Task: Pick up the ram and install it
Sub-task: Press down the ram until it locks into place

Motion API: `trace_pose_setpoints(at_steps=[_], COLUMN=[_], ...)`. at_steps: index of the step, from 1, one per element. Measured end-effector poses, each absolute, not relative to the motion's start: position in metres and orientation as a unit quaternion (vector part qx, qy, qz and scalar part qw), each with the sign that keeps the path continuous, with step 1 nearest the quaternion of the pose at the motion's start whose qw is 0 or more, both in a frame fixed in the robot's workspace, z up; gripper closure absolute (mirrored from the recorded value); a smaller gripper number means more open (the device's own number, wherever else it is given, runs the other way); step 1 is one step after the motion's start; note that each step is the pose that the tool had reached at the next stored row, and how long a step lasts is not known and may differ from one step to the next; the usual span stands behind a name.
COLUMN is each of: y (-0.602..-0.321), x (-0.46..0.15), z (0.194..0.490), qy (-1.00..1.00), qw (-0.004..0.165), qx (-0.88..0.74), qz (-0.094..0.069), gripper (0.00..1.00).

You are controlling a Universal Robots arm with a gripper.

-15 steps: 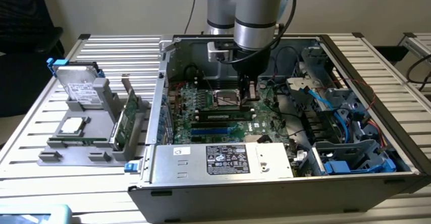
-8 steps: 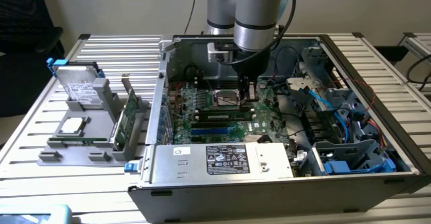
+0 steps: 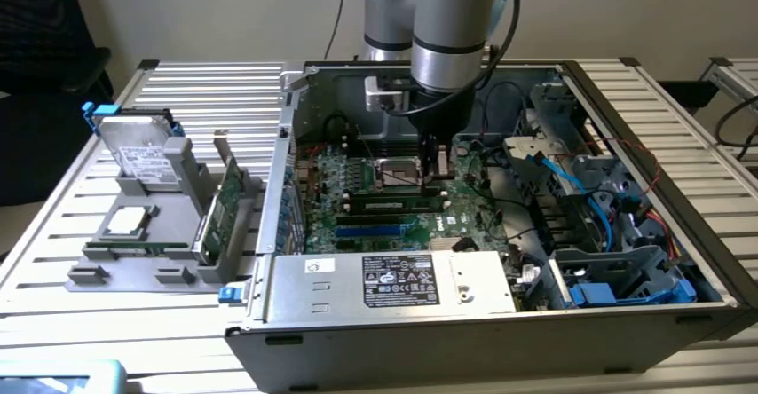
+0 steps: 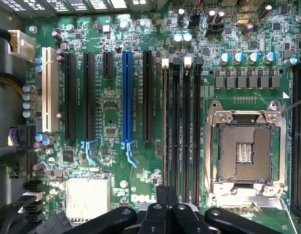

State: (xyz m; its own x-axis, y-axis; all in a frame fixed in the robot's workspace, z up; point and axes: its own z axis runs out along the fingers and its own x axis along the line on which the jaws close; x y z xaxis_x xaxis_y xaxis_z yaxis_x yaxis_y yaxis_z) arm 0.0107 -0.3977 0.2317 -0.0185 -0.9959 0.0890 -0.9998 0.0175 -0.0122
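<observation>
Black two-finger gripper (image 3: 436, 165) on the silver-grey robot arm (image 3: 448, 30) is seen lowered into the open black desktop computer case (image 3: 663, 314), above the green motherboard (image 3: 355, 225), just beside the square metal-framed CPU socket (image 3: 397, 174). Its fingers are pressed together and nothing is held between them. In the wrist view the closed gripper (image 4: 166, 194) is seen edge-on, pointing at the row of long black memory slots (image 4: 187, 126), with the empty CPU socket (image 4: 245, 148) on one side and the black and blue expansion slots (image 4: 126, 97) on the other. The ram (image 3: 397, 205), a long narrow green circuit-board stick with a pale label, is seen seated upright in one of the memory slots, apart from the gripper; in the wrist view it is seen as a thin edge (image 4: 165, 126) in the slot farthest from the socket. A silver power supply box with a black label (image 3: 397, 283) is mounted at the near edge of the case. On the slatted metal table (image 3: 48, 261), at the exterior view's left of the case, a grey plastic parts holder (image 3: 177, 190) is placed, carrying a silver hard drive (image 3: 140, 154), a green expansion card with metal bracket (image 3: 225, 203) and a flat square processor chip (image 3: 130, 221).
</observation>
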Motion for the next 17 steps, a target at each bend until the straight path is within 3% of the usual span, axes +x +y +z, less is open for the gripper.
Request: trace_pose_setpoints(at_steps=[17], y=[-0.3977], x=[0.0107], z=[0.227], qy=[-0.713], qw=[0.023], qx=[0.7], qz=[0.032], gripper=[0.89])
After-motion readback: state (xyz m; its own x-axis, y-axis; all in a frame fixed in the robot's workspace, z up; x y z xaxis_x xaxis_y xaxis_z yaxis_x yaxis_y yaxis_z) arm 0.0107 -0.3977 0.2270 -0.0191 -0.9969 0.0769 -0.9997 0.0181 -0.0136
